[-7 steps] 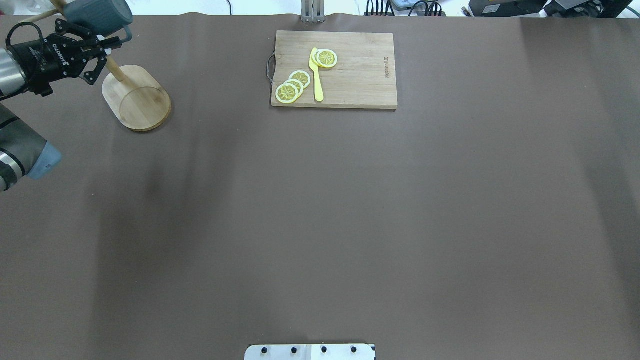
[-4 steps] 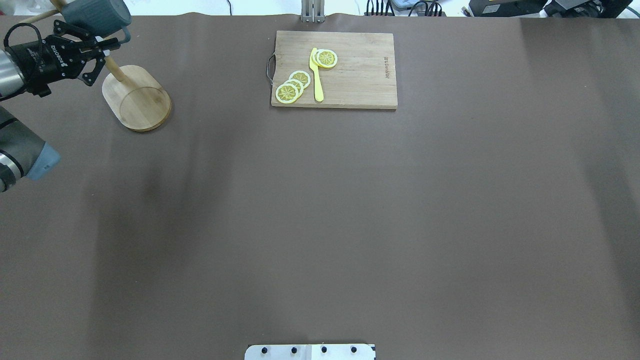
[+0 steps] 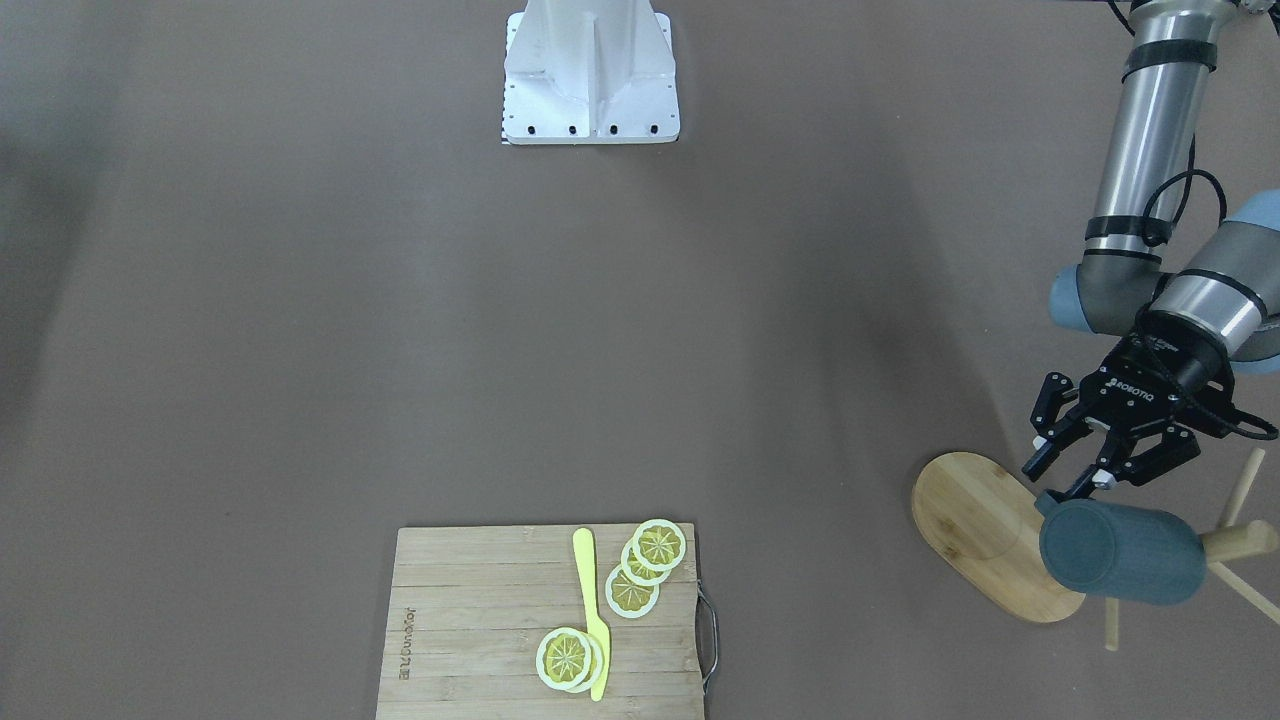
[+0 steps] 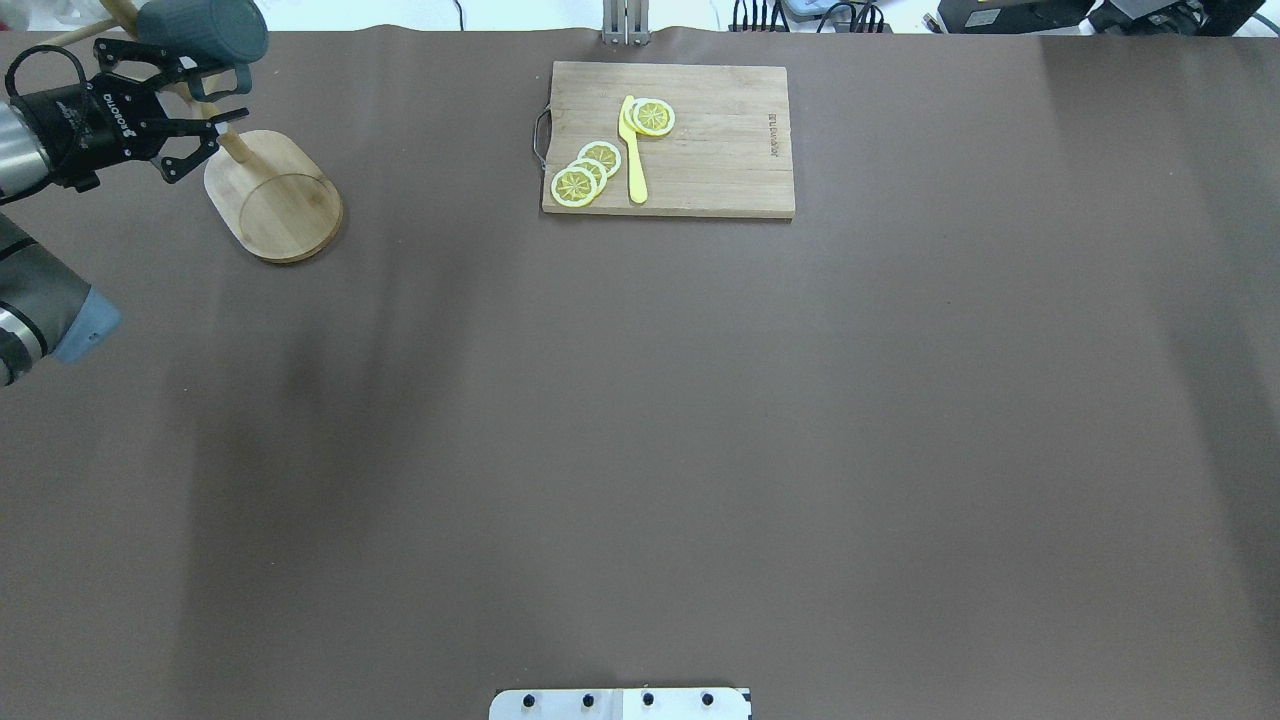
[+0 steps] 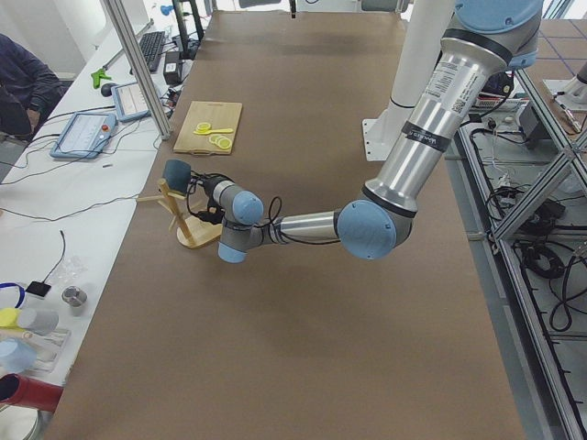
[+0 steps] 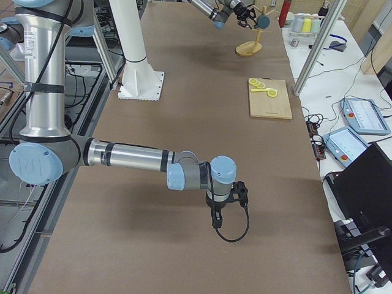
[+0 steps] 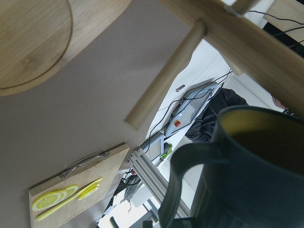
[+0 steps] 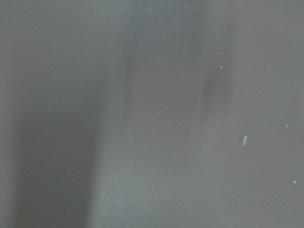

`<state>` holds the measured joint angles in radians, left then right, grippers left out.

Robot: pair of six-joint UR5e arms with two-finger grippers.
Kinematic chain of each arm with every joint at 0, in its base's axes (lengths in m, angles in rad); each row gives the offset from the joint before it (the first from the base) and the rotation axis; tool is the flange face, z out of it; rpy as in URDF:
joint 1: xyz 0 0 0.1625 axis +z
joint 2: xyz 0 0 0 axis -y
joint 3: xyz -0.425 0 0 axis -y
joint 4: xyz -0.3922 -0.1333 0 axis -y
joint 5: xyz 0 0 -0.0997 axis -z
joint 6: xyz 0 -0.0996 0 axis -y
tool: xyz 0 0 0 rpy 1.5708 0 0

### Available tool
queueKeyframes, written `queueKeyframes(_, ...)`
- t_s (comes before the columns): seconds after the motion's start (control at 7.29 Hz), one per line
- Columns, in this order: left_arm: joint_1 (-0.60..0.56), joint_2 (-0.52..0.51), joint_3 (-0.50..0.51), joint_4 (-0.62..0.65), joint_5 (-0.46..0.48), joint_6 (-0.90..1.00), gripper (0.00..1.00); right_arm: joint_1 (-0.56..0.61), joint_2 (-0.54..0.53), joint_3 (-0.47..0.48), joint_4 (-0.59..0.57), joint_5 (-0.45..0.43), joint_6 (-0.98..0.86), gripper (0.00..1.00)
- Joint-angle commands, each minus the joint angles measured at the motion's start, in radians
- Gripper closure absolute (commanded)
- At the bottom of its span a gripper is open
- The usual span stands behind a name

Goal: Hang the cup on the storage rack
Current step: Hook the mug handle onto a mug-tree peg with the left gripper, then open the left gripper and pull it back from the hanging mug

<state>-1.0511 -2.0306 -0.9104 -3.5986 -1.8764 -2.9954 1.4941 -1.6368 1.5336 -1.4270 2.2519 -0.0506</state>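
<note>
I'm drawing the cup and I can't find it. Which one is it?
Look at the brown table, then the pale wooden storage rack at its far corner on the robot's left. The cup sits up among its pegs, tipped sideways: the only blue-grey thing there, yellow inside.

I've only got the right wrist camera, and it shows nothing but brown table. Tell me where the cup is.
Observer: The cup is off the table, up against the post of the storage rack, above its oval base.
Operator: Give me the left gripper's state.
Observer: The left gripper is partly open, jaws still opening, close beside the cup on the robot's side of it.
</note>
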Motion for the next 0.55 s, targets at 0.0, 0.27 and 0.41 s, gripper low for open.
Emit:
queueKeyframes(0.0, 0.000, 0.006, -0.013, -0.002, -0.001, 0.003, 0.02, 0.000, 0.000, 0.000, 0.000, 0.000, 0.000, 0.00)
queueKeyframes(0.27, 0.000, 0.029, -0.048, -0.026, -0.006, 0.056, 0.02, 0.000, 0.000, -0.001, -0.001, 0.000, 0.000, 0.00)
queueKeyframes(0.41, 0.000, 0.068, -0.132, -0.028, -0.035, 0.073, 0.02, 0.000, 0.000, -0.001, -0.001, 0.000, 0.000, 0.00)
